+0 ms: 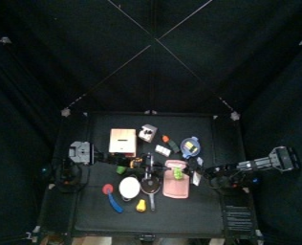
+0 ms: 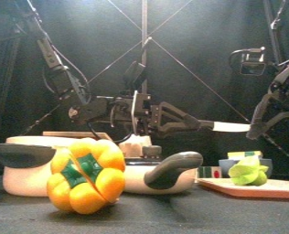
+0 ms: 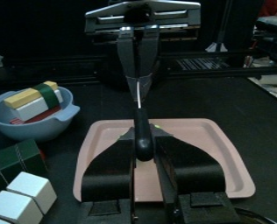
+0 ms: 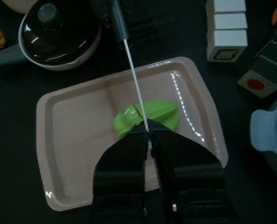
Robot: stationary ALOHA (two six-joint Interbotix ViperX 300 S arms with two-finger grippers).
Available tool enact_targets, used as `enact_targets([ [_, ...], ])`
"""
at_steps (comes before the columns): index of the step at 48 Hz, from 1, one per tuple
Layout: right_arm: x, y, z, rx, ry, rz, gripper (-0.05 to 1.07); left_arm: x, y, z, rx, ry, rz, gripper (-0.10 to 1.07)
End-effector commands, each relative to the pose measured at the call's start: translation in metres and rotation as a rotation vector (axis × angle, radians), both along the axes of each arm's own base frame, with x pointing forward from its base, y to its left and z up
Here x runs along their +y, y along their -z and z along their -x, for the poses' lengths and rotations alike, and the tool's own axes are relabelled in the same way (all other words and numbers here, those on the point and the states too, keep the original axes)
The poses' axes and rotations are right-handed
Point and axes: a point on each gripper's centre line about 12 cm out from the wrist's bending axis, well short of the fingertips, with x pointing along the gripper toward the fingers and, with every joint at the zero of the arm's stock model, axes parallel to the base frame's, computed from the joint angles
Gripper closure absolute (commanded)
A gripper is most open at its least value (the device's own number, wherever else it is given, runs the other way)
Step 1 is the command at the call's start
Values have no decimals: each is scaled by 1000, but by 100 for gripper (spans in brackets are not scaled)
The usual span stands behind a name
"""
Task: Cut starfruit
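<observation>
- Starfruit [image 1: 177,166] is seen from above as a small green spot on the far end of the pink board [image 1: 177,189], which lies right of centre on the desk [image 1: 102,215]. The right arm [image 1: 258,167] is stretched in from the right towards the board. Other small toys are scattered round it, too small to be told apart.
- From the front, at desk height, the starfruit is seen sitting on top of the pink board at the right. A yellow toy pepper [image 2: 86,175] with a green core stands large in the foreground on the left. A pale pot [image 2: 43,149] with a grey handle is placed behind the pepper. Both arms hang down behind these things.
- In the left wrist view, the left hand [image 3: 147,150] is clamped on the black handle of a knife [image 3: 138,87]. The blade is pointed away from the wrist, above the pink board. A blue bowl [image 3: 5,128] holding coloured blocks is seen beside the board, and white cubes lie near it.
- In the right wrist view, the right hand [image 4: 152,133] is held over the board, its jaws only narrowly apart and at the tip of the knife blade, above the starfruit. The knife blade is held in the air above the fruit from the far side. A black pan [image 4: 59,33] is seen beyond the board.
</observation>
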Motion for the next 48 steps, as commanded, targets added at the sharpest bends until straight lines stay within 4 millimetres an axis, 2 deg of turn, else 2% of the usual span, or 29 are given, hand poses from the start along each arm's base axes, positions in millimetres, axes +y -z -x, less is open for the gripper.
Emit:
enact_targets([
  [1, -1, -2, -3, -4, 20, -11, 58, -2, -5, -1, -13, 7, 0, 52],
  [12, -1, 8, 2, 34, 42, -42, 58, -9, -2, -2, 23, 18, -5, 52],
  [27, 0, 13, 5, 52, 57, -65, 58, -8, 10, -7, 67, 12, -9, 52],
  [48, 0, 27, 0, 127, 83, -77, 58, -10, 25, -15, 201, -11, -21, 52],
])
